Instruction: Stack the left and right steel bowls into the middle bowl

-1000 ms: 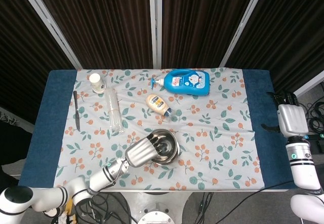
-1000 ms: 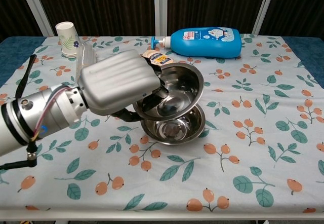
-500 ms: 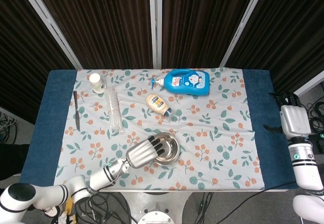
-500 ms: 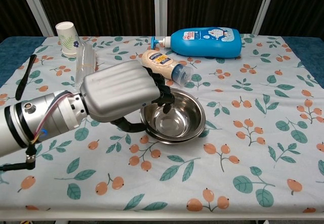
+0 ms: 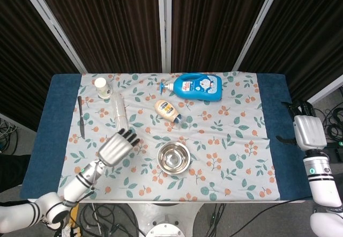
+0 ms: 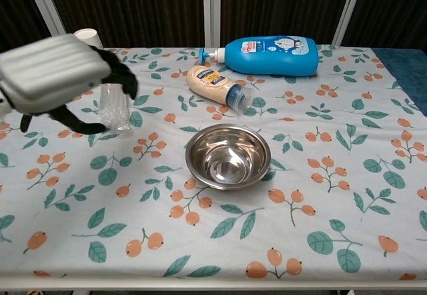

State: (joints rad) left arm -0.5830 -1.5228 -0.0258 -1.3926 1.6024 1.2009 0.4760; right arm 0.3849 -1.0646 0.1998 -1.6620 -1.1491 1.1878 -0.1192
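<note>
Dark ribbed curtains with pale metal posts are hanging behind the table (image 5: 51, 140), which is wearing a blue cover under a white cloth (image 5: 230, 156) printed with leaves and orange berries.

Sitting near the 6 o'clock edge of that cloth is the stack of steel bowls (image 5: 173, 157), nested upright one inside another; in the chest view the rim of the lower bowl is peeking out beneath the upper one, though how many are nested I cannot tell. Nothing is touching the stack.

At about 9 o'clock from the bowls, the left hand (image 5: 117, 146) is hovering above the cloth, holding nothing, its dark fingers (image 5: 128, 136) lying apart and gently curved. Beyond its fingertips, toward 12 o'clock, a clear plastic sleeve (image 5: 121, 116) is lying flat. A paper cup (image 5: 101, 87) is standing at the far left corner, and a thin black knife (image 5: 81, 117) is lying on the printed cloth at the left edge.

At 12 o'clock from the bowls a squeeze bottle (image 5: 168, 111) with a blue cap is lying down, and farther on a blue detergent bottle (image 5: 196, 87) is lying on its side too.

Over at 3 o'clock, the right hand (image 5: 309, 131) is hanging above the blue margin, well apart from the bowls; its fingers are open.
</note>
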